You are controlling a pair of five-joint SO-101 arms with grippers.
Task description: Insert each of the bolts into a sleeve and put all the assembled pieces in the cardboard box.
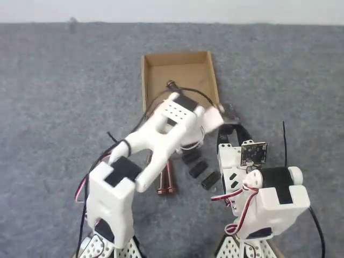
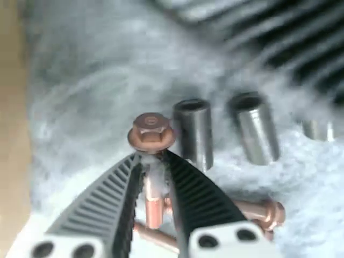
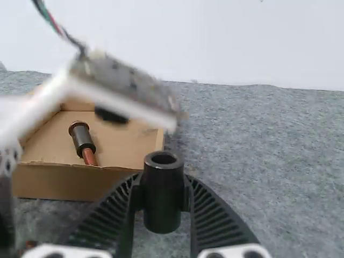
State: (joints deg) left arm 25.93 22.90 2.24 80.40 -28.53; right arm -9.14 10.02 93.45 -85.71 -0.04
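**Small, stiff, slick parts: grip the shank and the wall**

Our left end effector [image 2: 152, 158] pinches a copper-coloured flanged hex-head bolt [image 2: 152, 131] on the shank just under the flange; the shank runs back between the ribbed fingers [image 2: 188, 188].

Our right end effector [image 3: 161, 188] is clamped round the wall of a black cylindrical metal sleeve [image 3: 162, 166], held upright with its bore open on top.

We judge both parts rigid, light and smooth; they won't crush, but a round body can twist or slide in the soft ribs, so a hold across the middle, clear of the mating ends, suits best.

The brown open cardboard box [image 1: 177, 55] sits toward the far edge of the grey carpeted table [image 1: 59, 86]; one assembled bolt-and-sleeve piece [image 3: 80, 137] lies in it.

The loose black sleeves [image 1: 199, 167] and loose copper bolts [image 1: 165, 180] lie toward the near edge; we expect them to roll if nudged.
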